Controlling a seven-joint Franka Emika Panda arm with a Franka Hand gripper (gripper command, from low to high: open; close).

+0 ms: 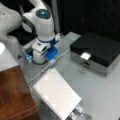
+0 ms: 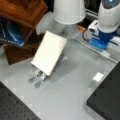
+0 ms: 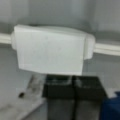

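Low at a front view's bottom, away from the gripper, is a white rectangular board (image 1: pixel 57 94), two metal pieces (image 2: pixel 37 78) poking out from under its lower edge in both front views; the board leans tilted, its upper edge raised toward the robot base (image 1: pixel 41 53) and its face speckled with fine dots along one side; the gripper is by the blue fitting, at the white block on the cable; seen from the wrist view, this block (image 3: pixel 50 51) fills the middle of the picture above the two dark finger pads (image 3: pixel 73 87), which sit pressed close side by side against it; a grey table (image 1: pixel 100 92) lies beneath, touching none of the board that can be seen; toward a front view's right stands a black-topped box (image 1: pixel 96 51) with a metal front and a small white tag (image 1: pixel 85 56) at its near edge, well apart from the board; a white cable (image 1: pixel 45 70) runs across the table from the blue fitting (image 1: pixel 51 53) at the robot base; at a front view's left sits a brown wooden cabinet (image 1: pixel 15 95), just beside the board; a large white cylinder (image 2: pixel 68 11) stands at a front view's top, near the board's raised edge.
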